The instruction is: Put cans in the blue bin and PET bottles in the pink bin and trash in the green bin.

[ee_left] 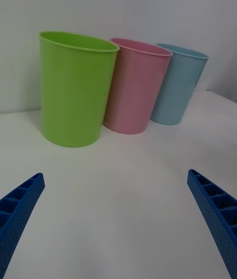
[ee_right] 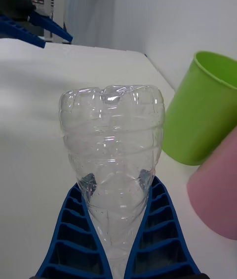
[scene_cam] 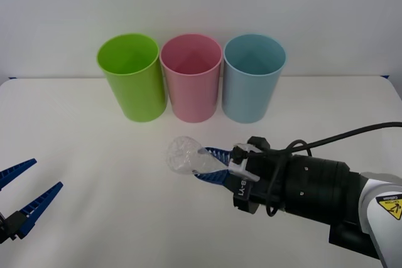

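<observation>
My right gripper (scene_cam: 202,165) is shut on the clear crinkled PET bottle (scene_cam: 183,155), holding it above the table in front of the pink bin (scene_cam: 191,78). In the right wrist view the bottle (ee_right: 112,140) points base-outward between the blue fingers (ee_right: 69,232); its cap end is hidden between them. The green bin (scene_cam: 131,77), pink bin and blue bin (scene_cam: 253,80) stand upright in a row at the back. My left gripper (scene_cam: 24,192) hangs open at the front left, and in its wrist view the green bin (ee_left: 74,89), pink bin (ee_left: 134,86) and blue bin (ee_left: 177,84) stand ahead.
The white table (scene_cam: 94,174) ends at a wall just behind the bins. A black cable (scene_cam: 352,135) loops over my right arm. The green bin (ee_right: 205,106) and pink bin (ee_right: 217,190) show beside the held bottle in the right wrist view.
</observation>
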